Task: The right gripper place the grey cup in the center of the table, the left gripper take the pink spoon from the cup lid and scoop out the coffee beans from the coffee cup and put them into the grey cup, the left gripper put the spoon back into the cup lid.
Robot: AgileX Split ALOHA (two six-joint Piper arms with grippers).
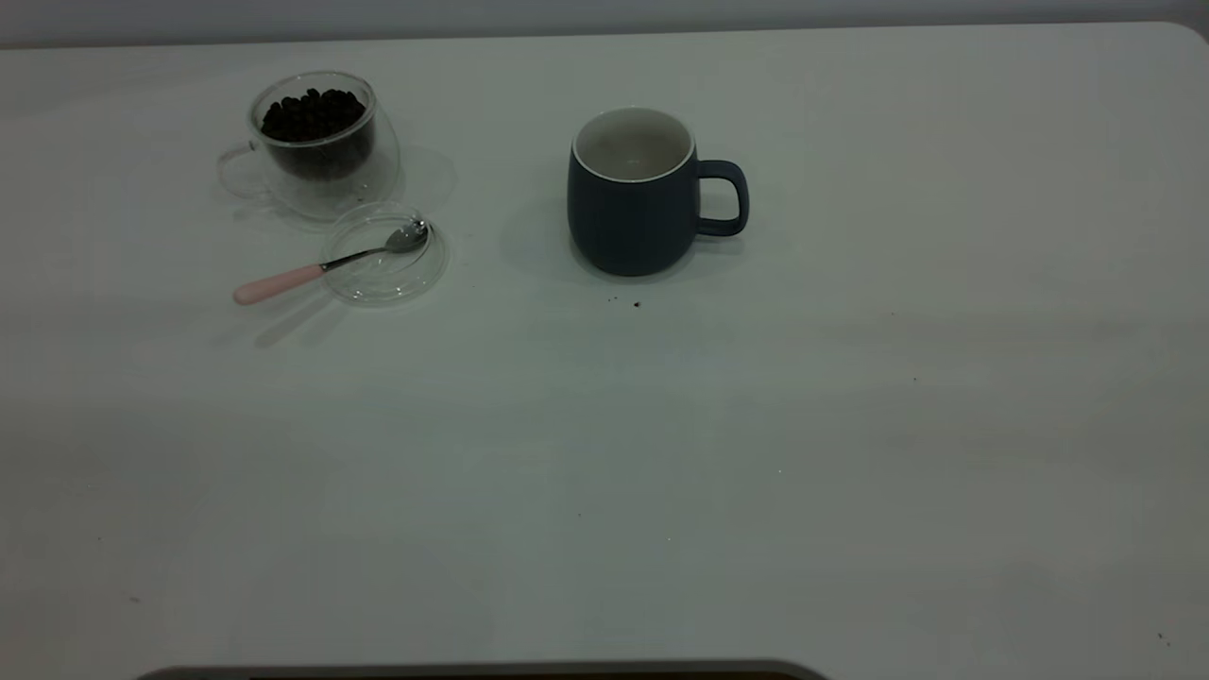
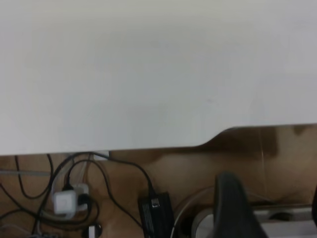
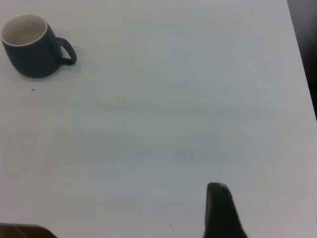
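The grey cup (image 1: pixel 631 217) stands upright near the table's middle, handle to the right, and looks empty inside. It also shows in the right wrist view (image 3: pixel 32 52). The glass coffee cup (image 1: pixel 326 189) holds dark coffee beans (image 1: pixel 312 113) at the far left. In front of it lies the clear cup lid (image 1: pixel 387 279) with the pink spoon (image 1: pixel 279 281), its metal bowl in the lid and its handle sticking out left. Neither arm shows in the exterior view. My left gripper (image 2: pixel 274 201) is open over the table's edge. My right gripper (image 3: pixel 270 203) is open above bare table, far from the grey cup.
A few dark crumbs (image 1: pixel 636 304) lie just in front of the grey cup. The white table (image 1: pixel 604 472) stretches wide toward the front and right. Below its edge the left wrist view shows cables and a power adapter (image 2: pixel 154 210) on the floor.
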